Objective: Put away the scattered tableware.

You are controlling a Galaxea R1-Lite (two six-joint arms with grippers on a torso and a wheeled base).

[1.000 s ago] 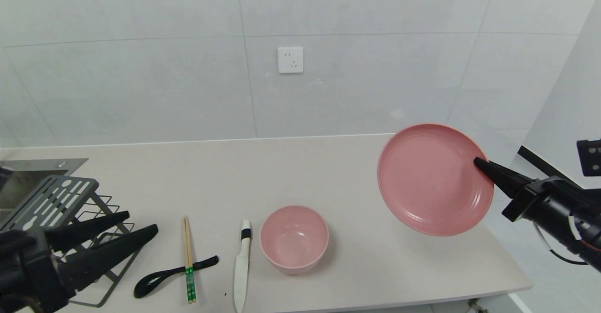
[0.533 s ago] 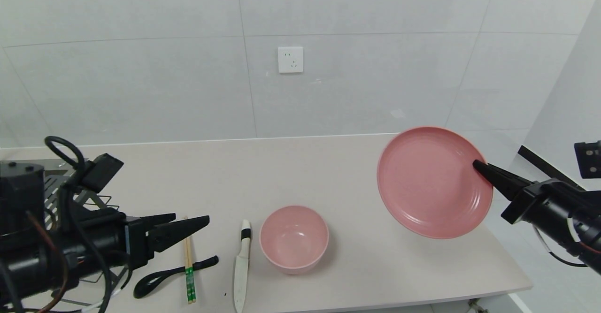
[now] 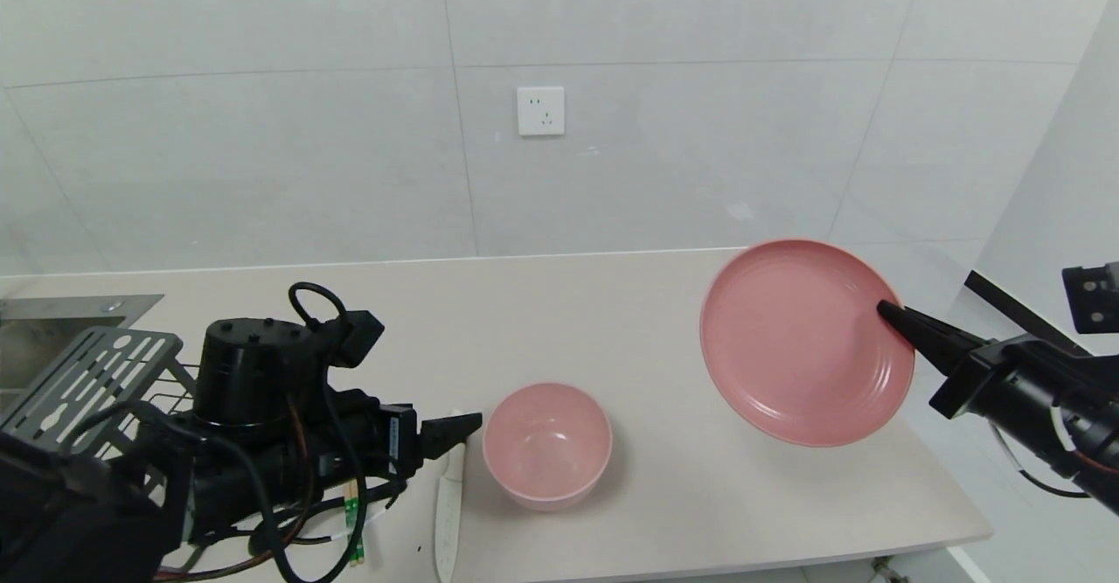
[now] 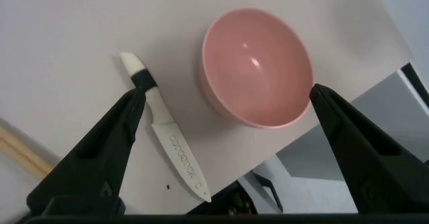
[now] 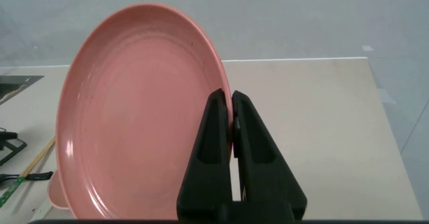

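Left end effector (image 4: 226, 91): I am holding it wide open well above the surface (image 3: 612, 321), its fingers still to the left of the bowl (image 3: 547, 443), with the knife (image 4: 171, 147) lying just beside the bowl.
Right end effector (image 5: 231, 98): I am pinching the rim of the plate (image 3: 800, 343), carrying it tilted in the air above the right end of the surface.
Step in hand: I am judging it to be taking the bowl. I am aiming for one finger inside the wall and one outside, clear of the knife, closing gently so the bowl is not skidding.
Plate care: a rim pinch is likely to swing, so I am favouring slow moves.
Count, left to right: one rack (image 3: 79, 373), one pair of chopsticks (image 3: 354, 530), one knife, one bowl, one plate.
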